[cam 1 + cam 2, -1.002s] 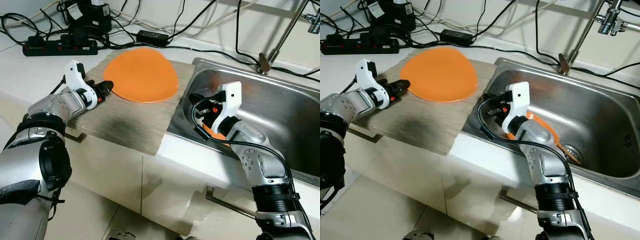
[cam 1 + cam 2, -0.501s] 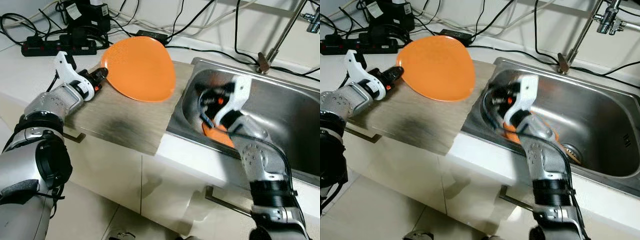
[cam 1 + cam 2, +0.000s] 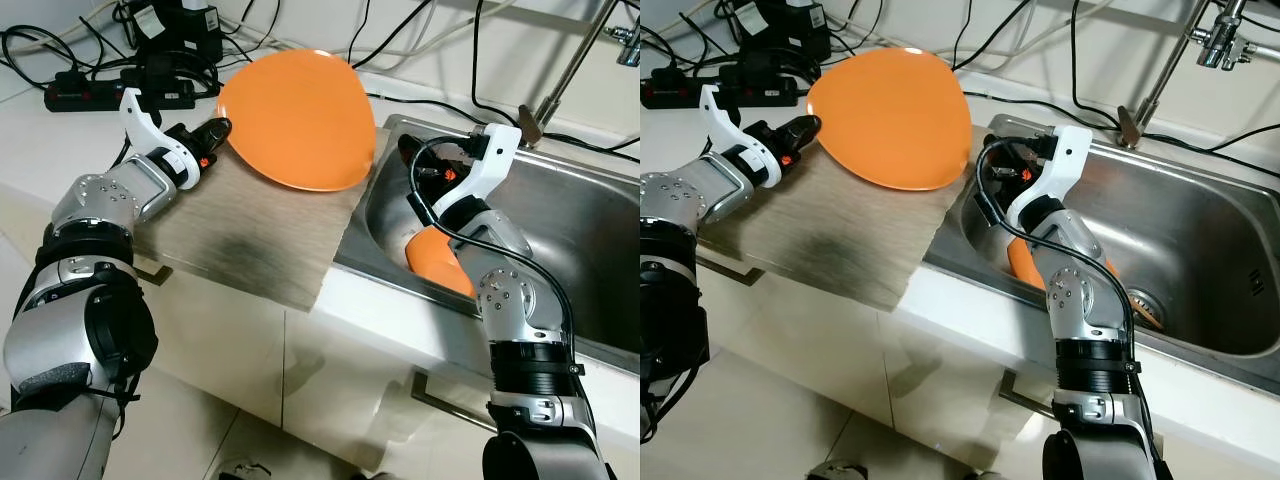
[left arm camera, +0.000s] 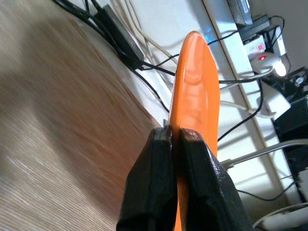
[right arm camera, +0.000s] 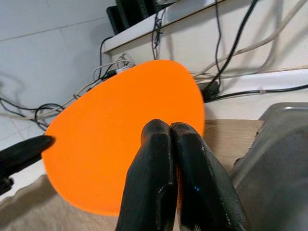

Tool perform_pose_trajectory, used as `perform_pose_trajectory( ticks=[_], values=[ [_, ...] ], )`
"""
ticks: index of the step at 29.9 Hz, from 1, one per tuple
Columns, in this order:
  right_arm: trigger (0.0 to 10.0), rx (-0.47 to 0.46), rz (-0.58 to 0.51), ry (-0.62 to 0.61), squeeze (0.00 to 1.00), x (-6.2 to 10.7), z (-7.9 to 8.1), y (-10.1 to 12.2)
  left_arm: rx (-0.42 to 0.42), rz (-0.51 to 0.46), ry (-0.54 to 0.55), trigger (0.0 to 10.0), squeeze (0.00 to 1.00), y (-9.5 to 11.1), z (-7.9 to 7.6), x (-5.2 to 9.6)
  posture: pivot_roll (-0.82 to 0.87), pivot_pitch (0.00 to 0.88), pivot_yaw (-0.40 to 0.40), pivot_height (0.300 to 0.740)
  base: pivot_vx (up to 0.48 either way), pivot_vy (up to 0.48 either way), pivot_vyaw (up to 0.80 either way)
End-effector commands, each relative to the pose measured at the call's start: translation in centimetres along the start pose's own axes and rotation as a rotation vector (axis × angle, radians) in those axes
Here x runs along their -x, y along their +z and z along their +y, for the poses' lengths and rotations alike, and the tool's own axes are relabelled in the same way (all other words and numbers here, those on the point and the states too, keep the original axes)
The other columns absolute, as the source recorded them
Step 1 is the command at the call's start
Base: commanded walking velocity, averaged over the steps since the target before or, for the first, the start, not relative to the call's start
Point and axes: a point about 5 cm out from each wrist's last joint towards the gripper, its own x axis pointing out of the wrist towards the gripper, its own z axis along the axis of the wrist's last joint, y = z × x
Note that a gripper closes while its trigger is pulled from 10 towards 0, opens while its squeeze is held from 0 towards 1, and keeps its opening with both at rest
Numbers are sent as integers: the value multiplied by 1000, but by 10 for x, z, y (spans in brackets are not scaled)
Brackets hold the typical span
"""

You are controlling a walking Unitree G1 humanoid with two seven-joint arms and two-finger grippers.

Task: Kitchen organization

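Left gripper [image 3: 218, 130] is clamped tight on the rim of the orange plate [image 3: 298, 120], both black fingers [image 4: 166, 183] pinching the edge from either side, and the plate is up off the counter, tilted steeply, its face turned toward the sink [image 3: 590, 230]. Taking that sink as the marker: the plate hangs just beside its back left corner, over the wood-grain mat [image 3: 250, 240] that lies against the sink's rim. Right gripper [image 5: 166, 178] has its two fingers pressed together with nothing between them, held up at the sink's edge and aimed at the plate's face, apart from it. Down inside the basin, below the right arm, something else orange [image 3: 440, 262] lies against the steel, partly hidden by the forearm, so I can't tell what it is. A faucet [image 3: 560, 70] rises behind the sink's back rim. Well away from the sink, beyond the mat, a black power strip [image 3: 100, 95] and a tangle of cables [image 3: 300, 40] run along the wall.
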Motion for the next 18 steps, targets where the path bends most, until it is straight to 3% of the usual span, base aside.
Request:
perform_pose_trajectory(
  ticks=[1,2,3,5,7,12,18],
  values=[
    [10000,-75,-18,-18,0,0,-7,5,35,-26,-88,0,0,10,-14,1,3,0,-33,740,0,0,0],
    [10000,-97,-20,-18,0,1,-8,5,41,-20,-101,0,0,9,-16,1,3,0,-33,740,0,0,0],
    [10000,-147,-27,-20,1000,1,-10,6,42,-11,-116,0,0,9,-18,1,2,0,-34,740,0,0,0],
    [10000,-179,-32,-21,1000,2,-11,6,42,-6,-125,0,0,8,-19,1,2,0,-34,740,0,0,0],
    [10000,-297,-25,-15,1000,4,-20,4,54,22,-164,0,0,5,-24,2,0,0,-33,740,0,0,0],
    [10000,-434,-5,51,1000,7,-22,1,75,87,-244,0,0,-5,-33,2,4,0,-38,740,0,0,0],
    [10000,-502,-27,117,1000,5,-15,9,77,148,-290,0,0,-18,-39,4,4,0,-38,740,0,0,0]
  ],
)
